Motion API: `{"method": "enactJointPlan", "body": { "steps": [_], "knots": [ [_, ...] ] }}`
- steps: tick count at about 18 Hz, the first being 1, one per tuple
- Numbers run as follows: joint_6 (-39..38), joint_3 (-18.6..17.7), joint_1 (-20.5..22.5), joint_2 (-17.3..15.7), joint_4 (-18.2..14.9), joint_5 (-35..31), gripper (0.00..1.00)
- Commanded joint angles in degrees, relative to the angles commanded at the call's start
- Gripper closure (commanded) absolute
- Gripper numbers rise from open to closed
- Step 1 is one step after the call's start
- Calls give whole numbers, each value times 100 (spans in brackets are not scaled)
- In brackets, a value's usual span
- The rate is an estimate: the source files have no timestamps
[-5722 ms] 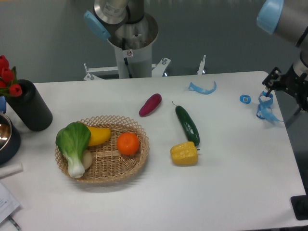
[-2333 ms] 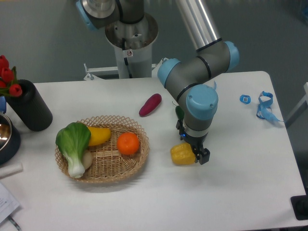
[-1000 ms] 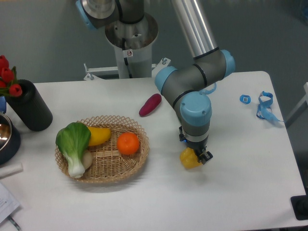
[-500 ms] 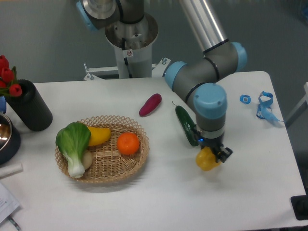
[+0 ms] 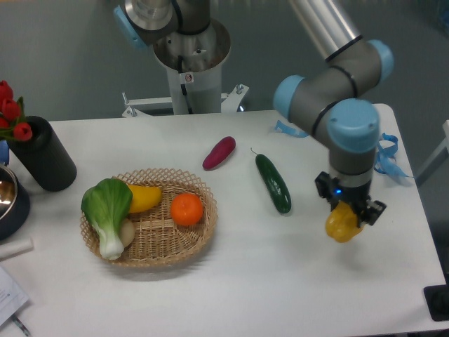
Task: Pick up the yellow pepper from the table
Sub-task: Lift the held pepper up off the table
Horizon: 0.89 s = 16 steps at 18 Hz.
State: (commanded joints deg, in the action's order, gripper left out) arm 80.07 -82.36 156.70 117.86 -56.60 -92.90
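The yellow pepper [image 5: 342, 225] is held in my gripper [image 5: 349, 212], lifted a little off the white table [image 5: 280, 281] at the right side. The gripper hangs from the arm's blue-capped wrist [image 5: 353, 126] and is shut on the pepper; its black fingers clasp the pepper's upper part. The pepper's lower lobes show below the fingers.
A green cucumber [image 5: 273, 183] lies left of the gripper. A purple vegetable [image 5: 219, 152] lies farther back. A wicker basket [image 5: 175, 239] holds bok choy [image 5: 107, 208], an orange fruit [image 5: 186, 209] and a yellow-orange vegetable [image 5: 144, 197]. Blue strap [image 5: 388, 156] at right edge; black cylinder [image 5: 43, 155] at left.
The gripper closed on the pepper beside the cucumber, lifted it, and has carried it to the right across the table; the cucumber is uncovered again.
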Motion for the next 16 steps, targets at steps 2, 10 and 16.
{"method": "enactJointPlan", "body": {
  "steps": [2,10,16],
  "knots": [
    [-9,106,44,0,-9,0,45],
    [70,133,431,-88,-70,211,45],
    [299,106,563,-114,-114,220,45]
  ]
}}
